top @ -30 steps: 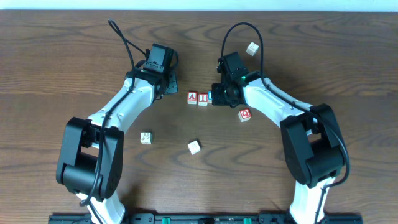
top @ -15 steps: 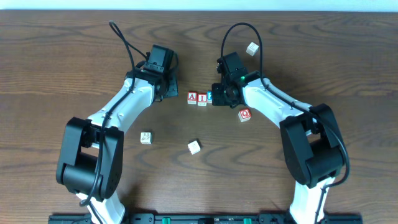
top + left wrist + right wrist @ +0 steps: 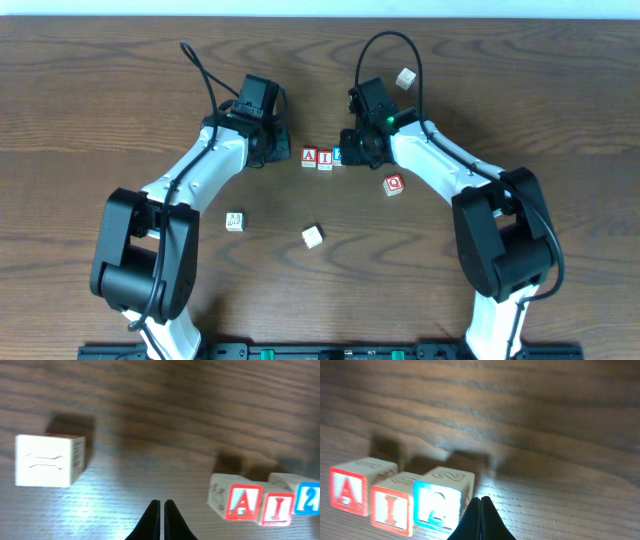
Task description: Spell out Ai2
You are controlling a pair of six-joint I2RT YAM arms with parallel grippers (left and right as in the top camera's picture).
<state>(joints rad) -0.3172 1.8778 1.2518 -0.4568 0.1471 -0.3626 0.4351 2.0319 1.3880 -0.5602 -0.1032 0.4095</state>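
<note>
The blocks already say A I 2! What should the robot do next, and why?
Probably ease the right gripper straight back from the 2 block. The A block, I block and 2 block already sit in a row, and the shut gripper is right beside the 2 block, so a sideways move could knock it crooked.

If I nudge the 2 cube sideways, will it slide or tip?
Probably slides: the 2 cube sits flat-faced on the table, so rolling seems unlikely. It looks like rigid wood, likely light. The I cube is right beside it, so a push that way may shift both.
</note>
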